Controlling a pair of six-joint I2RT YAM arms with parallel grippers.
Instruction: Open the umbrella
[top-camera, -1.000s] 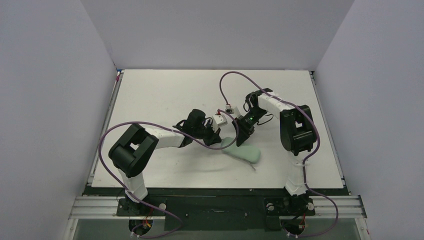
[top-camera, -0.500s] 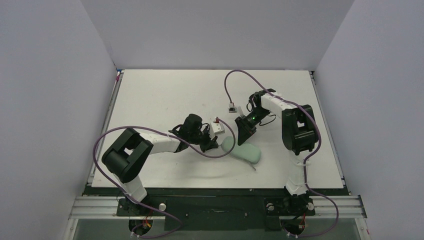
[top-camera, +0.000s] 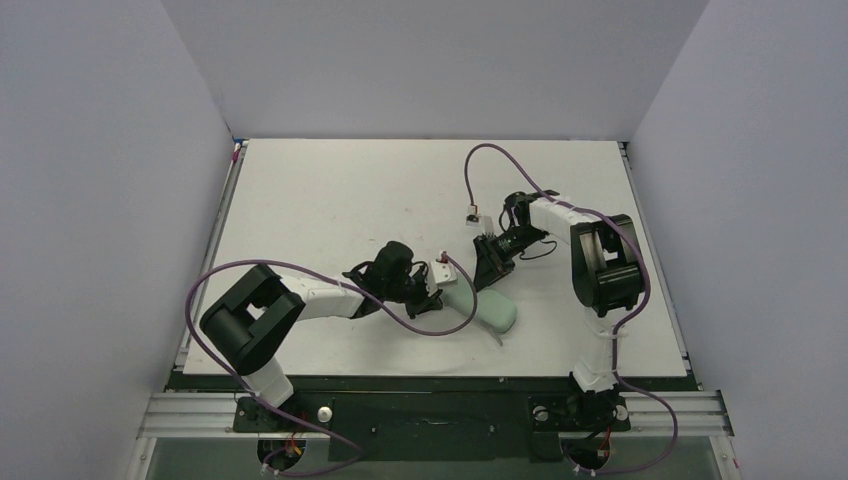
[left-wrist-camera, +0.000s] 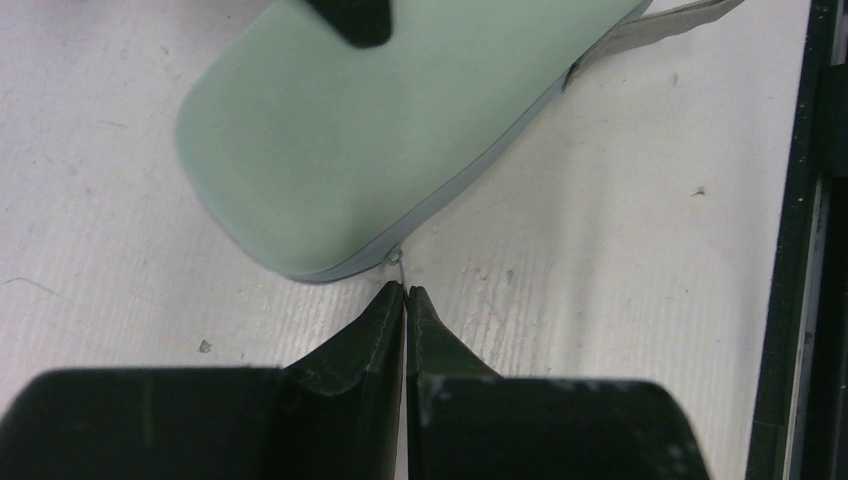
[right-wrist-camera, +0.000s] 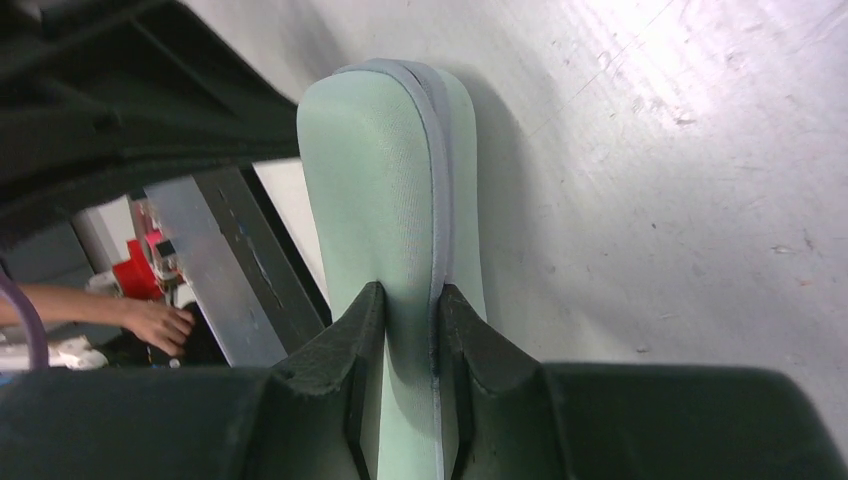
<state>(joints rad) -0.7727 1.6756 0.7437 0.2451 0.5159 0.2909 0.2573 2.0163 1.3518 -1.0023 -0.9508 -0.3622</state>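
Observation:
The umbrella itself does not show in any view. A pale mint-green oval hard case (top-camera: 492, 312) lies on the white table (top-camera: 330, 190) between the arms. My left gripper (top-camera: 440, 290) is at the case's left end. In the left wrist view the gripper (left-wrist-camera: 405, 290) is shut, with the thin metal zipper pull (left-wrist-camera: 397, 258) of the case (left-wrist-camera: 400, 130) pinched at its tips. My right gripper (top-camera: 487, 278) stands over the case's far edge. In the right wrist view the gripper (right-wrist-camera: 408, 295) is shut on the case (right-wrist-camera: 385, 170), across its grey zip seam.
A grey strap (left-wrist-camera: 660, 20) trails from the case toward the near table edge (top-camera: 430, 376). Purple cables loop over both arms, one of them (top-camera: 440, 325) just in front of the case. A person's hand (right-wrist-camera: 150, 320) shows beyond the table in the right wrist view.
My left gripper drew back left, then moved right and nearer along the case's end. The right gripper turned in place, still on the case. The case turned a little.

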